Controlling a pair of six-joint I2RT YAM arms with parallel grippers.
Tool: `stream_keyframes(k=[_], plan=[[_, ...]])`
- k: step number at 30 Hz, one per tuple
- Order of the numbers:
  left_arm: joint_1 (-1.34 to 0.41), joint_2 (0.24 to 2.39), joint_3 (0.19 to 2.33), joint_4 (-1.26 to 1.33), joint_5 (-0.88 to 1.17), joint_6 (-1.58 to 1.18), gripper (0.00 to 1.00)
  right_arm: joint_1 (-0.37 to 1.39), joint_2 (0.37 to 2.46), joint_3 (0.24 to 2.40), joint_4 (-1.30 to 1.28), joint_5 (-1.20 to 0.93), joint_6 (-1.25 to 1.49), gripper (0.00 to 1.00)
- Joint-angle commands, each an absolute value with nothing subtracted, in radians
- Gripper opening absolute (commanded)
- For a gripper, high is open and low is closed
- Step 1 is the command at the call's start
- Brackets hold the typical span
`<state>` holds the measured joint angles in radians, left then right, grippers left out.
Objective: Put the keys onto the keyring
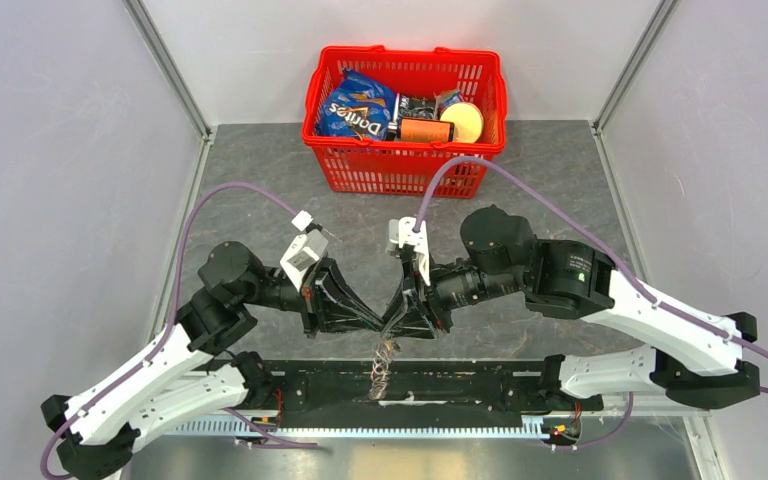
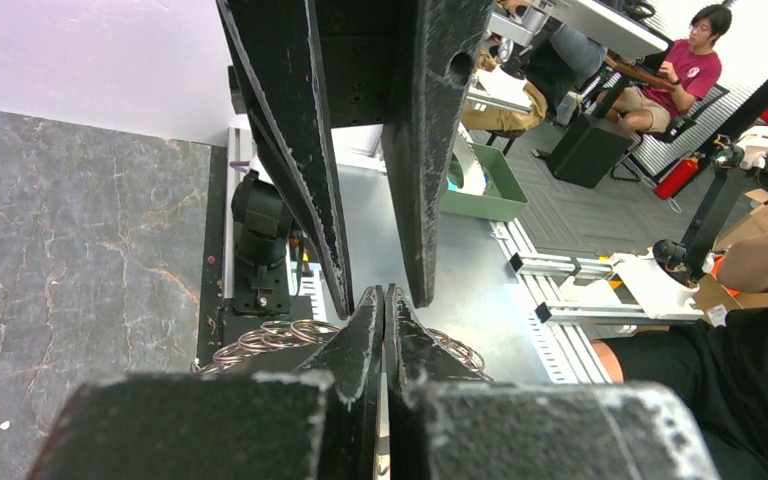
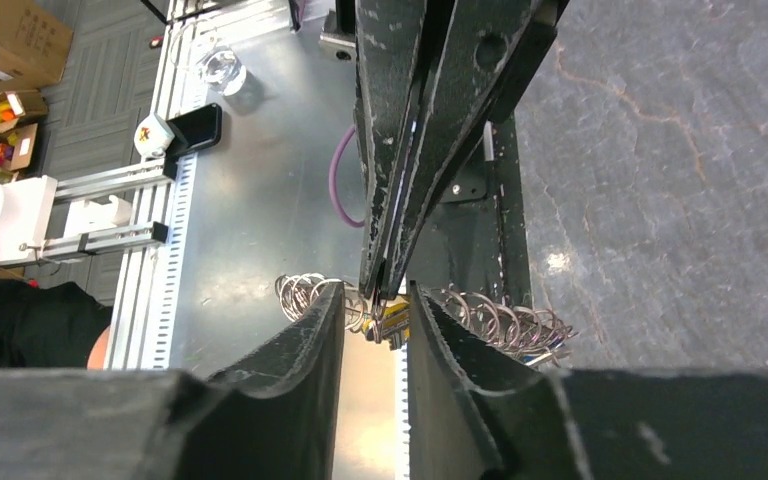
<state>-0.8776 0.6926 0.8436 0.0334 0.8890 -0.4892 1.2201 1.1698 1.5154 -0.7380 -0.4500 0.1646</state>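
Keyring (image 3: 500,322) at table's 6 o'clock, left gripper (image 2: 385,300) pinched tight on it. Right gripper (image 3: 375,300) apart, straddling keys (image 3: 391,328). Threading step, I reckon; next needs a precise key grab.

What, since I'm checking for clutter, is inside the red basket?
The basket holds a Doritos bag, an orange cylinder, a yellow round item and a dark packet; anything under them is covered.
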Motion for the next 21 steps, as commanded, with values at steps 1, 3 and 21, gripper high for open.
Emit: stream_keyframes(k=[1, 3, 21], plan=[[-0.884, 0.677, 0.845, 0.102, 0.868, -0.505, 0.02, 1.223, 1.123, 1.538, -0.643, -0.419, 0.175, 0.39], [-0.884, 0.671, 0.845, 0.107, 0.857, -0.506, 0.02, 1.224, 1.111, 1.528, -0.637, -0.415, 0.178, 0.42], [-0.884, 0.652, 0.788, 0.311, 0.789, -0.647, 0.02, 1.224, 1.059, 1.45, -0.585, -0.408, 0.2, 0.42]])
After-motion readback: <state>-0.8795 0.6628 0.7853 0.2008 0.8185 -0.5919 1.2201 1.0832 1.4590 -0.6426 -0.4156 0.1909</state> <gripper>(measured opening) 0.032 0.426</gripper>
